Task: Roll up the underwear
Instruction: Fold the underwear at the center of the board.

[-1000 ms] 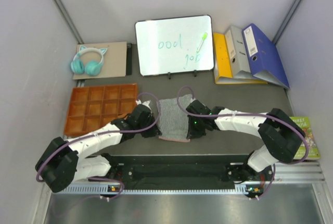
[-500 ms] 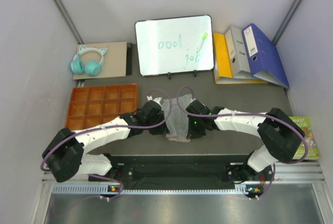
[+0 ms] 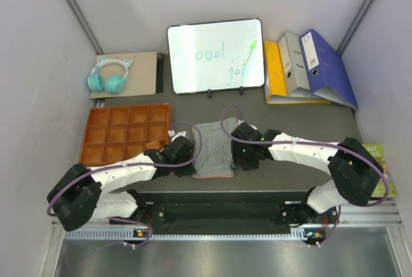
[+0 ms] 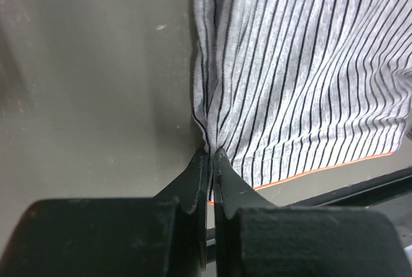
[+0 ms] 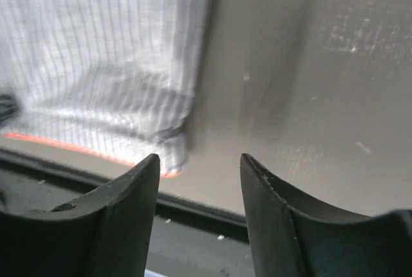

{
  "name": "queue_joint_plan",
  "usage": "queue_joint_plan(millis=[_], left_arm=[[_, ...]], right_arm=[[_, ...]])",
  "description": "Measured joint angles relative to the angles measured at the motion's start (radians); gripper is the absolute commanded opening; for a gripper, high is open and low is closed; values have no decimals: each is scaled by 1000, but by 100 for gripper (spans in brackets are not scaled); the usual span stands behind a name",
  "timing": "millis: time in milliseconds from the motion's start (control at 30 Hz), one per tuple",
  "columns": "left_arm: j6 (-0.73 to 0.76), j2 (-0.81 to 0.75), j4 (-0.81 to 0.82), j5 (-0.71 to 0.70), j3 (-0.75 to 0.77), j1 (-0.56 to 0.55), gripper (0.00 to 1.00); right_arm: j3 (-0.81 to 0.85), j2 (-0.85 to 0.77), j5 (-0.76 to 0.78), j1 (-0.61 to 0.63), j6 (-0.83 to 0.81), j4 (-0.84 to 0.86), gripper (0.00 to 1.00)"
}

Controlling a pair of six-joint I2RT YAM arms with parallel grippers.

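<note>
My left gripper [image 4: 210,154]: clamped on left edge of grey-and-white finely striped cloth boxer shorts [image 3: 214,148], near orange-trimmed hem. Shorts lie flat mid dark grey table [image 3: 309,119], between my 2 grippers. My right gripper [image 5: 199,161]: jaws apart, holding nothing, just beside shorts' right near corner. Progress, my read: flattened only, 0 turns rolled; entire roll left. Left wrist view shows pinch; top view hides it, gives layout instead.

Soft, even light overall. Right wrist view's hazy: striped shorts [image 5: 96,58] beyond the jaws look washed out, left's sharper.
</note>
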Motion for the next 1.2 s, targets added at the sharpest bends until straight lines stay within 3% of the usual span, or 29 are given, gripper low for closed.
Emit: queue_joint_plan(millis=[100,233,333,400,700,867,1000,1200], left_arm=[[-27,-29,30,0,-29,2,0],[-50,-60,46,-3,-56,2,0],[-61,-74,50,-6,-66,2,0],[-68,-80,53,-7,-74,2,0],[-73,-97,57,-11,-80,2,0],[-69,-124,56,-19,-80,2,0],[-65,-127,56,-21,-80,2,0],[-58,-127,56,-21,-79,2,0]], right_arm=[[40,-40,21,21,-2,-36,42],[85,-71,15,66,-4,-11,14],[89,-61,-23,89,3,53,2],[92,-16,-67,100,12,114,0],[92,211,-160,133,38,246,0],[112,232,-180,133,42,246,0],[113,217,-175,133,38,231,21],[119,50,-102,128,26,118,43]])
